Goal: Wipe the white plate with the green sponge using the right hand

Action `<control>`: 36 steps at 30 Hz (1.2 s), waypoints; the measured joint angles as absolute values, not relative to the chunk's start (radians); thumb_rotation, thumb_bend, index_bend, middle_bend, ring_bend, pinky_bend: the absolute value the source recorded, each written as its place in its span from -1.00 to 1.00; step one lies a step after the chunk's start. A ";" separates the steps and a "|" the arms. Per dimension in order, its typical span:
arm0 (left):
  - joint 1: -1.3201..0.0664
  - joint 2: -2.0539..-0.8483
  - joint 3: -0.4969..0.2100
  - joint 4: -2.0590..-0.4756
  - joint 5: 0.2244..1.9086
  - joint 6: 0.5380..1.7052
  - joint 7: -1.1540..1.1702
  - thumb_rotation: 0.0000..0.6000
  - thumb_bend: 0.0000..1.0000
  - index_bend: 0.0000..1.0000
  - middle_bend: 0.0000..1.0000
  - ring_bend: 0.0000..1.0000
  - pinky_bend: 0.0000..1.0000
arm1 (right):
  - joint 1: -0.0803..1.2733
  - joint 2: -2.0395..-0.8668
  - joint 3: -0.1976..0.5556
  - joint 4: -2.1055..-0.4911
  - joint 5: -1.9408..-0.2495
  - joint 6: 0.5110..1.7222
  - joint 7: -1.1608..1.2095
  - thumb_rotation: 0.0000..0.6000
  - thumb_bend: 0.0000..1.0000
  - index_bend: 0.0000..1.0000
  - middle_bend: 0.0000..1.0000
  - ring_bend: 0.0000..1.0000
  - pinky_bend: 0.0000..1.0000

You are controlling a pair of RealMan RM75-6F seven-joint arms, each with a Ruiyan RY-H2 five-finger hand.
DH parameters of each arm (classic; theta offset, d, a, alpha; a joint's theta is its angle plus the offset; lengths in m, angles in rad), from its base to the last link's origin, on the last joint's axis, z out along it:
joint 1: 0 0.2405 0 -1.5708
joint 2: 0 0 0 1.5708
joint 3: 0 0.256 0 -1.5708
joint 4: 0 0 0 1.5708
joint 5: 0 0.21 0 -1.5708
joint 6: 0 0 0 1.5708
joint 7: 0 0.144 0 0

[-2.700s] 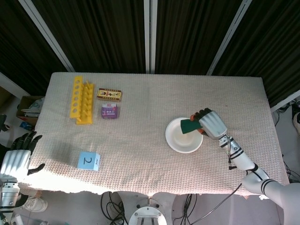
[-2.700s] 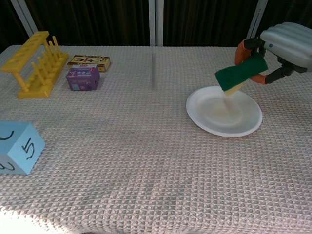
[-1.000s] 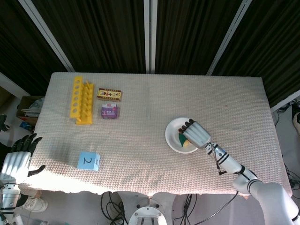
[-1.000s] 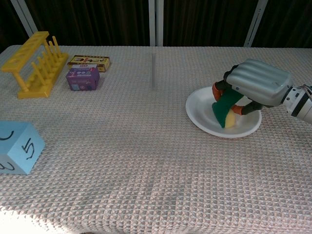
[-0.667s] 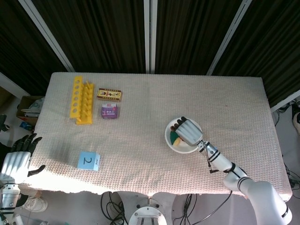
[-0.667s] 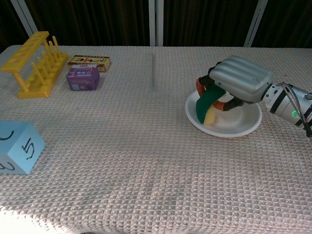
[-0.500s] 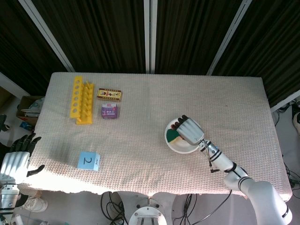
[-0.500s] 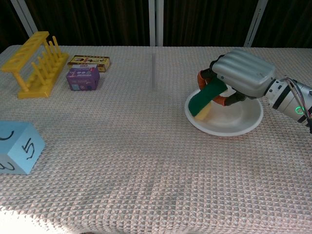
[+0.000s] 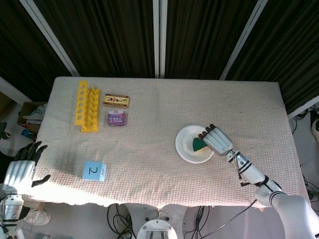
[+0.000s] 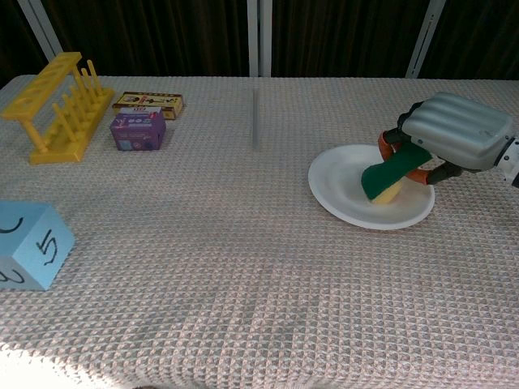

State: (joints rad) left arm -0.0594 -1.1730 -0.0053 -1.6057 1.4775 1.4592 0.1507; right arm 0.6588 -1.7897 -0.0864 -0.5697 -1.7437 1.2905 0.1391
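Starting at the far left of the head view, the left hand (image 9: 21,172) is off the table edge, above the level of the table top, with its dark fingers spread apart and nothing in them; the chest view does not show it. On the left part of the table (image 9: 159,107), which is covered with a beige woven cloth, the yellow test tube rack (image 9: 86,105) stands near the back, and the chest view shows it upright on its legs. Just to the right of it lie a flat yellow box (image 9: 116,100) and, in front of that box, a small purple box (image 9: 116,118); the two are near each other, but I cannot tell if they touch. Closer to the front edge sits a light blue cube (image 9: 93,171) with the number 2 on its top face, well apart from the other things. On the right half of the table is the white plate (image 10: 345,197). The green sponge (image 10: 388,180), green on one face and yellow below, is tilted with its lower end touching the inside of the plate on the right side. The right hand (image 10: 452,133) grips the upper end of the sponge, with the fingers clamped around it, above the right rim of the plate.
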 measured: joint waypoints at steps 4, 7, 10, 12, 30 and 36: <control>-0.055 -1.169 -0.005 -1.607 1.475 1.464 0.150 1.00 -0.78 -0.69 -0.86 -0.87 -0.73 | 0.677 -1.835 -0.083 -0.548 -1.746 1.283 0.145 1.00 -0.05 0.99 0.27 -0.03 -0.14; -0.051 -1.168 -0.003 -1.605 1.474 1.468 0.146 1.00 -0.78 -0.69 -0.86 -0.87 -0.73 | 0.695 -1.868 -0.075 -0.528 -1.747 1.286 0.152 1.00 -0.05 0.99 0.27 -0.03 -0.14; -0.048 -1.170 -0.002 -1.600 1.473 1.470 0.141 1.00 -0.78 -0.69 -0.86 -0.87 -0.73 | 0.712 -1.895 -0.067 -0.510 -1.748 1.288 0.157 1.00 -0.05 0.99 0.27 -0.02 -0.15; -0.046 -1.172 -0.002 -1.598 1.473 1.472 0.139 1.00 -0.78 -0.69 -0.86 -0.87 -0.73 | 0.722 -1.912 -0.061 -0.498 -1.746 1.289 0.161 1.00 -0.05 0.99 0.27 -0.02 -0.15; -0.044 -1.176 -0.002 -1.586 1.485 1.478 0.125 1.00 -0.78 -0.69 -0.86 -0.87 -0.73 | 0.719 -1.871 0.052 -0.467 -1.624 1.349 0.202 1.00 -0.05 0.96 0.27 -0.03 -0.15; -0.049 -1.174 -0.003 -1.599 1.488 1.475 0.140 1.00 -0.78 -0.69 -0.86 -0.87 -0.73 | 0.725 -1.879 0.112 -0.440 -1.536 1.215 0.226 1.00 -0.07 0.83 0.25 -0.05 -0.18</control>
